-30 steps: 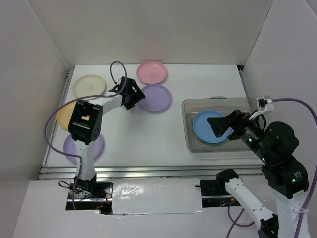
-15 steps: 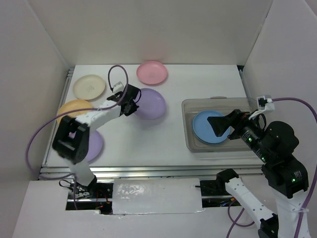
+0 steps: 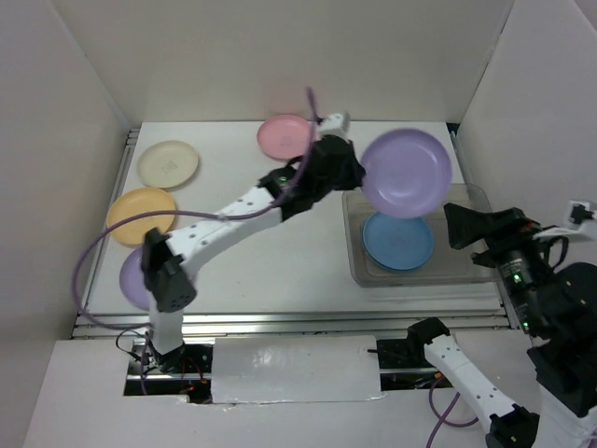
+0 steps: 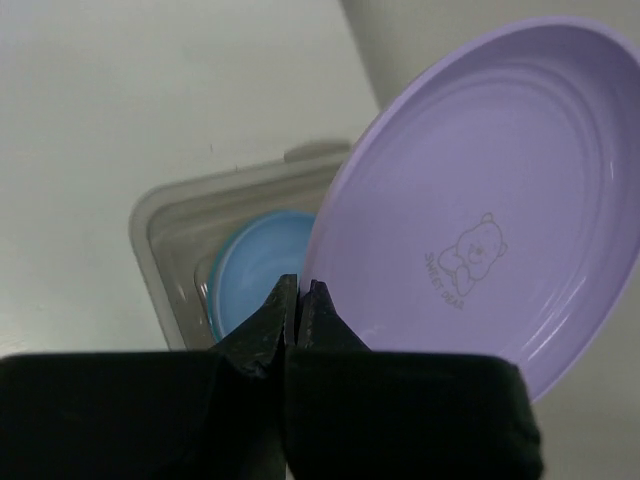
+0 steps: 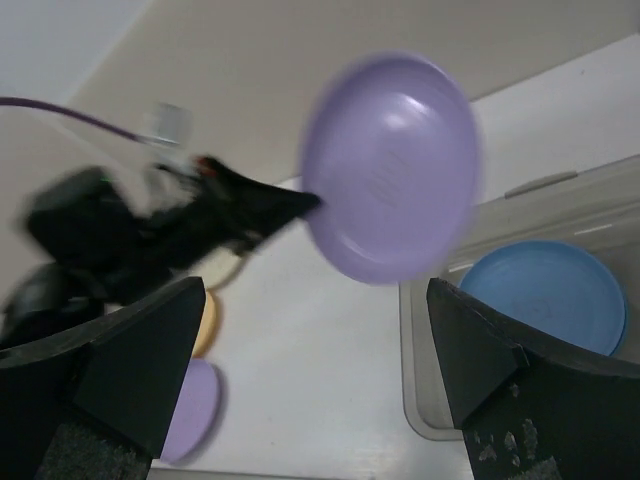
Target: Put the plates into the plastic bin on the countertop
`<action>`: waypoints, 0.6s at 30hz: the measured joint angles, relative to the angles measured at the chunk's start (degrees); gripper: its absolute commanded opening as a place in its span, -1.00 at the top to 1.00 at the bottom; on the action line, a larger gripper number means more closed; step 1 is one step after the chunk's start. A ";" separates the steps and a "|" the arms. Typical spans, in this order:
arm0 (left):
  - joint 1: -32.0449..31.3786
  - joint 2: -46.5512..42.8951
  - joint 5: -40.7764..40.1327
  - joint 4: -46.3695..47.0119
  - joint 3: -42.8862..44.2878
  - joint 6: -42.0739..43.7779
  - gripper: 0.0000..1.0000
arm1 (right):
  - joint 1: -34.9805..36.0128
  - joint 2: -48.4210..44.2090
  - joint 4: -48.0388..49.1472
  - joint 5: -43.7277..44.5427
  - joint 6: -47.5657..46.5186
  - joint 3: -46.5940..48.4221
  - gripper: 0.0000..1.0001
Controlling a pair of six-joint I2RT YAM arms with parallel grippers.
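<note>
My left gripper point(image 3: 353, 174) is shut on the rim of a lavender plate point(image 3: 407, 173) and holds it tilted in the air over the plastic bin's point(image 3: 354, 271) far end. In the left wrist view its jaws point(image 4: 300, 292) pinch the plate's point(image 4: 470, 200) edge, with the bin point(image 4: 150, 215) and a blue plate point(image 4: 255, 270) below. The blue plate point(image 3: 398, 241) lies flat in the bin. My right gripper point(image 3: 462, 227) hangs open at the bin's right side, holding nothing point(image 5: 325, 380). Pink point(image 3: 284, 135), cream point(image 3: 168, 163), orange-yellow point(image 3: 140, 213) and a second lavender plate point(image 3: 131, 278) lie on the countertop point(image 3: 280, 252).
The left arm point(image 3: 233, 219) stretches diagonally across the countertop's middle. White walls enclose the back and both sides. Metal rails point(image 3: 280, 322) run along the near edge.
My left gripper shut on the lavender plate, lifted it off the countertop and swung it right, over the bin. My right gripper pulled back to the right and up, above the bin.
</note>
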 measured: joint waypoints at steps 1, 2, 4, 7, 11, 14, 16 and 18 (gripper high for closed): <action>-1.11 5.44 0.87 -1.07 3.45 0.68 1.00 | 0.00 -0.61 -0.07 1.09 0.50 1.20 -1.00; -1.77 9.57 1.77 -1.81 5.53 1.09 1.00 | 0.00 -1.16 -0.15 1.86 0.85 2.21 -1.00; -3.06 18.73 4.44 -6.32 11.21 1.42 1.00 | 0.02 -1.97 -0.61 2.97 1.31 4.13 -1.00; -3.91 30.12 7.32 -11.23 18.58 1.42 1.00 | 0.09 -2.71 -1.14 3.96 1.57 5.64 -1.00; -3.54 36.57 9.70 -15.26 21.44 1.09 1.00 | 0.52 -2.93 -2.86 4.96 1.68 5.84 -1.00; -3.04 37.18 11.08 -16.17 21.59 0.83 1.00 | 1.22 -2.95 -3.48 5.22 1.68 5.79 -1.00; -2.86 37.33 11.10 -16.46 22.53 0.74 1.00 | 1.66 -3.04 -3.52 5.35 1.68 5.64 -1.00; -2.62 37.33 11.02 -16.37 23.17 0.57 1.00 | 1.97 -3.19 -3.61 5.33 1.66 5.16 -1.00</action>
